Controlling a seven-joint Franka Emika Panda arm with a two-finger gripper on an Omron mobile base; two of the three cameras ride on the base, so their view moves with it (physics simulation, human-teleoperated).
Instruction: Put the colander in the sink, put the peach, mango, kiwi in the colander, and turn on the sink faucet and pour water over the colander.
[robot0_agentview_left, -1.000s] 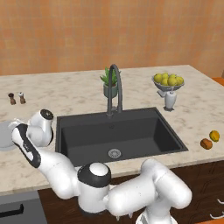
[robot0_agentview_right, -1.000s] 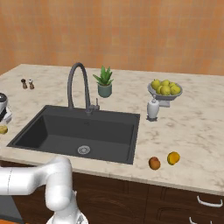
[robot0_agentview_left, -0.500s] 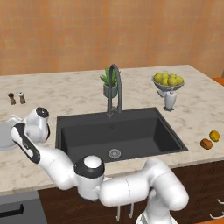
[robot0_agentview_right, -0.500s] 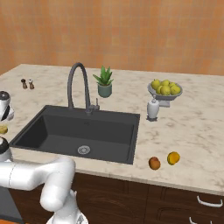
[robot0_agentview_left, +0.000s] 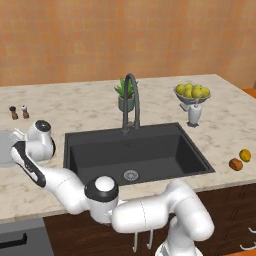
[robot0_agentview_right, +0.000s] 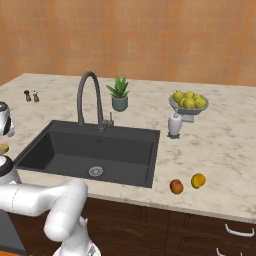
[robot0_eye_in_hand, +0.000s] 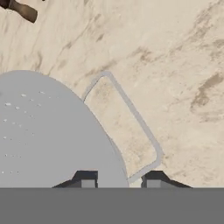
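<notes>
Colander (robot0_eye_in_hand: 48, 140): far left just above table (robot0_agentview_left: 90, 107), left of sink (robot0_agentview_left: 135, 150). Jaws, wide a second ago, now closed on its rim by wire handle (robot0_eye_in_hand: 131, 113). Grasp made; carry to sink next.

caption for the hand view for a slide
Gripper closed on the colander rim beside its wire handle, just above the marble counter.

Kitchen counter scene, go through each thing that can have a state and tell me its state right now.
Pale grey-white round colander: just above the counter, rim between the fingertips.
Gripper: shut on the colander's rim.
Dark grey sink: nothing in it.
Dark gooseneck faucet: no water running.
</notes>
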